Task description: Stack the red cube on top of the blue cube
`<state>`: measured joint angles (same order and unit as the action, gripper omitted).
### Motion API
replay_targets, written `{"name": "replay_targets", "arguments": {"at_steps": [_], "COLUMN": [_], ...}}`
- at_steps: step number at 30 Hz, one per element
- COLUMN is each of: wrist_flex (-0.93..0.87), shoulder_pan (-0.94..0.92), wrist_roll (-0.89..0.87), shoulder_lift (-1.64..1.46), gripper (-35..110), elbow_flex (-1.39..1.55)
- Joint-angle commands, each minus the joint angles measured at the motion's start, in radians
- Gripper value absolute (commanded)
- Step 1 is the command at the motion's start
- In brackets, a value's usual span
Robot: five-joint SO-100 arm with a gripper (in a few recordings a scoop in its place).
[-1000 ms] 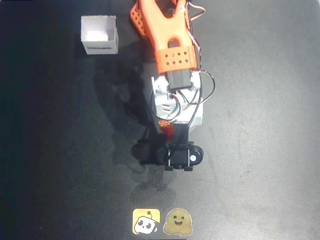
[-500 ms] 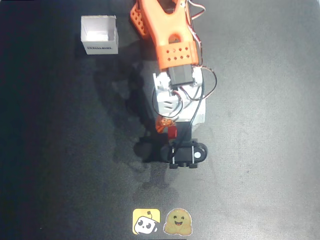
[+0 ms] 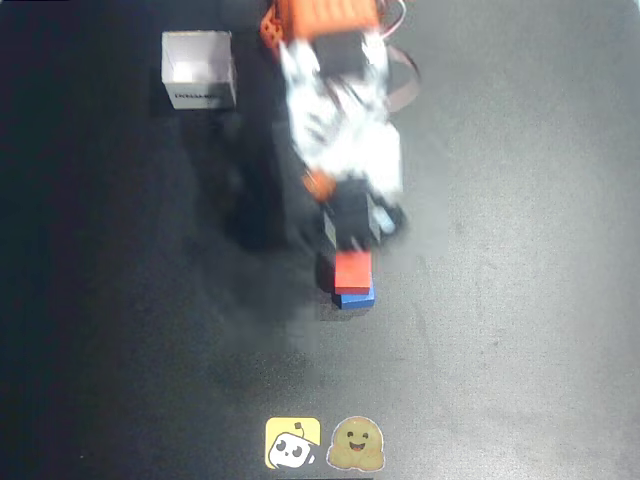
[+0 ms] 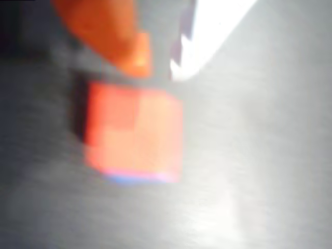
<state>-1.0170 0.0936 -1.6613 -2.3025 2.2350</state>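
Note:
The red cube sits on top of the blue cube, whose edge peeks out below it on the dark table. In the wrist view the red cube lies just below the fingertips, with a thin strip of the blue cube along its lower side. My gripper hovers just behind the stack, blurred by motion and clear of the cubes. The orange finger and the white finger stand slightly apart at the gripper, with nothing between them.
A white open box stands at the back left. Two stickers, one yellow and one tan, lie at the front edge. The arm's orange and white body fills the back middle.
The red cube has been let go and now rests on the blue cube. The arm has pulled back toward the top of the overhead view, uncovering the stack.

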Motion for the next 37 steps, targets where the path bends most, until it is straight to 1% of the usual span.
{"name": "replay_targets", "arguments": {"at_steps": [1, 6, 13, 16, 23, 24, 37], "wrist_flex": [0.046, -0.006, 0.006, -0.017, -0.319, -0.331, -0.331], "shoulder_pan": [-0.054, -0.098, -0.123, -0.137, -0.173, -0.178, -0.178], "wrist_roll": [0.032, 0.037, 0.035, 0.04, 0.038, 0.071, 0.078], "shoulder_lift": [-0.448, -0.891, -0.894, -0.894, -0.894, -0.894, -0.894], "gripper": [0, 0, 0, 0, 0, 0, 0], "elbow_flex": [0.345, 0.641, 0.718, 0.718, 0.718, 0.718, 0.718]}}
